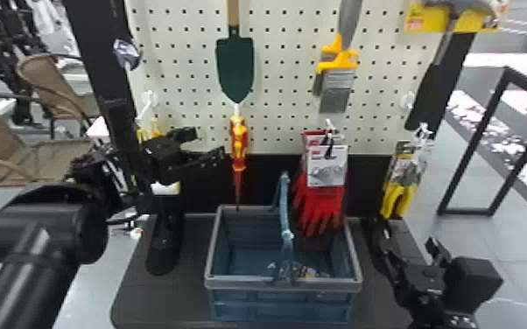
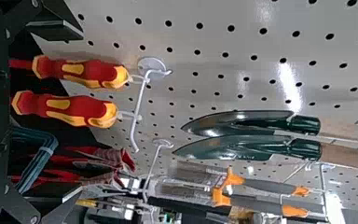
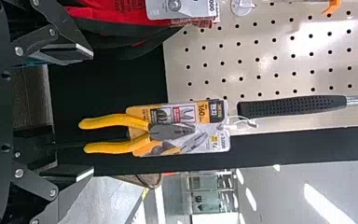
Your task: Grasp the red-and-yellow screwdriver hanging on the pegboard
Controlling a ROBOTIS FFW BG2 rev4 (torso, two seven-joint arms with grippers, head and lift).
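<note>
Jaws of the left gripper [image 1: 205,145] stand apart, just beside the red-and-yellow screwdriver [image 1: 238,142] hanging at the pegboard's [image 1: 284,78] lower edge. Step judged: approach. The next move calls for sliding sideways around the handle, then closing. The trowel [image 1: 234,70] above and the basket [image 1: 212,245] rim below limit room. The right gripper [image 1: 411,253], jaws apart, is parked low.

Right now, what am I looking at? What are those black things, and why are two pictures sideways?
It's a robot with two black arms. The big picture comes from a camera on its head. The sideways two come from cameras on its wrists. Each arm ends in a two-fingered tool for grabbing. The left tool is open, up beside the red-and-yellow screwdriver hanging on the pegboard, not gripping it. The right tool is open too, low by the table. A blue basket sits on the table. Nothing is held yet.
</note>
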